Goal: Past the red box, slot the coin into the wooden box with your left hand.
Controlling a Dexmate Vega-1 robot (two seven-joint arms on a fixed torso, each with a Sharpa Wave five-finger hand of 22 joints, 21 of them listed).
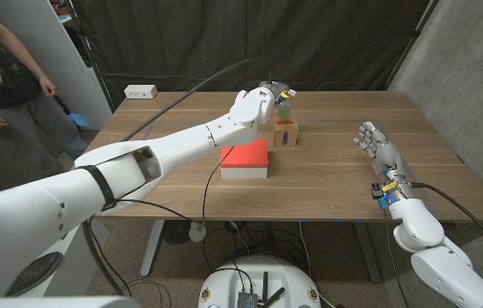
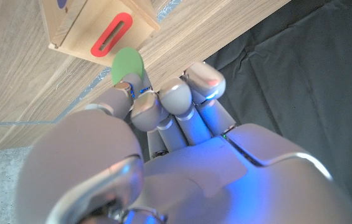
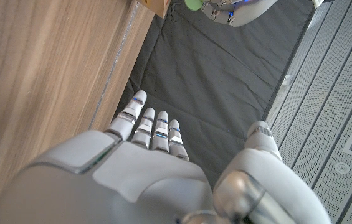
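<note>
Green coin (image 2: 128, 65); pale wooden box (image 2: 95, 28) with red-rimmed slot (image 2: 113, 36); red-topped, white-sided box (image 1: 245, 160); brown woodgrain table (image 1: 326, 171); white-grey hands.

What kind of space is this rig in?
Likely a lab or test room: black curtain as backdrop, a wooden table on adjustable legs with a white power strip, a bare concrete wall, and a person standing by.

Head view evenly lit from above, sharp, soft shadows under red box (image 1: 244, 160) and left arm on table (image 1: 335, 184); dark backdrop dim. Left wrist view: left hand (image 2: 169, 155) close, blurred, blue-tinted glare on knuckles. Right wrist view: right hand (image 3: 132, 180) soft-focus, wood grain streaked.
</note>
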